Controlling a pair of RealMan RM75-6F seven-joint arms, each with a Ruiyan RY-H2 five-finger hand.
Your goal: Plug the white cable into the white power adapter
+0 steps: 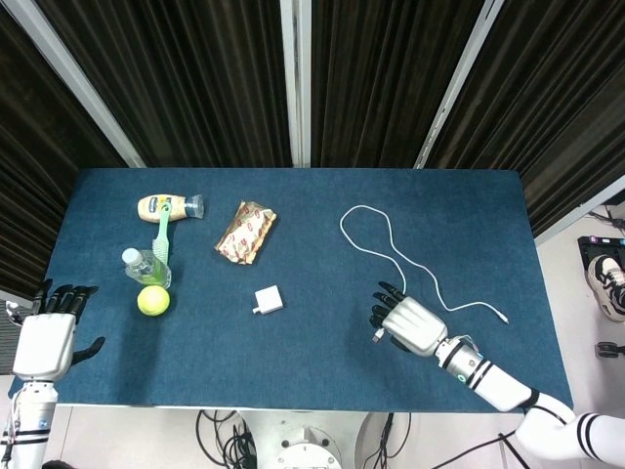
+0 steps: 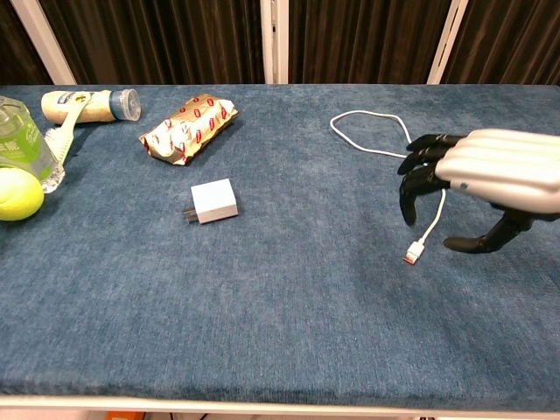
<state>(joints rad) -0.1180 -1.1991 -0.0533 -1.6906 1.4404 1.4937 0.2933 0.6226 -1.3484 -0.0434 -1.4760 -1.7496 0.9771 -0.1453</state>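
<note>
The left hand (image 1: 46,342) sits at the tabletop's (image 1: 322,195) near-left corner, fingers spread on nothing (out of frame in the chest view). Dark curtains hang behind the blue cloth. The small white power adapter (image 2: 214,201) lies mid-table, prongs left. The right hand (image 2: 494,175) hovers released over the white cable (image 2: 372,149), whose plug (image 2: 413,255) lies just beside its fingers (image 2: 411,188).
</note>
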